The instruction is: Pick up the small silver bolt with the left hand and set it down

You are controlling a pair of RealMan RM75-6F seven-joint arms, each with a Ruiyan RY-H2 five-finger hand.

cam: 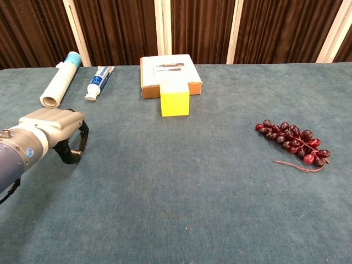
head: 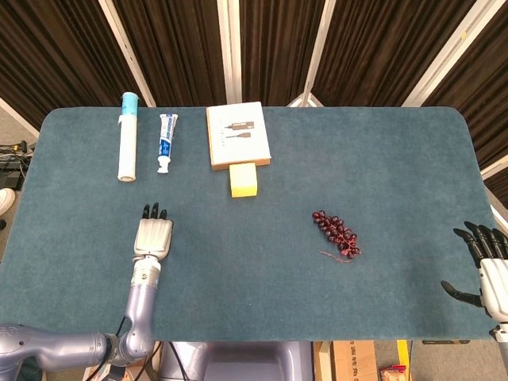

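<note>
While left hand (head: 152,235) is hovering low over the table (head: 262,317) w/ fingers curled under, contents can't be told; bolt not visible, poss. hidden beneath. Lying beyond: white tube (head: 128,136), toothpaste (head: 167,141), box (head: 236,133) touching yellow block (head: 244,179). Grapes (head: 336,233) sitting mid-right. Right hand (head: 486,266) is hanging at table edge, fingers apart.

I see open teal table cloth (head: 262,270) around my left hand (head: 152,236). Ahead, the white cylindrical tube (head: 127,148), the small blue-white toothpaste tube (head: 166,142) and the yellow foam block (head: 244,180) stand in the way.
</note>
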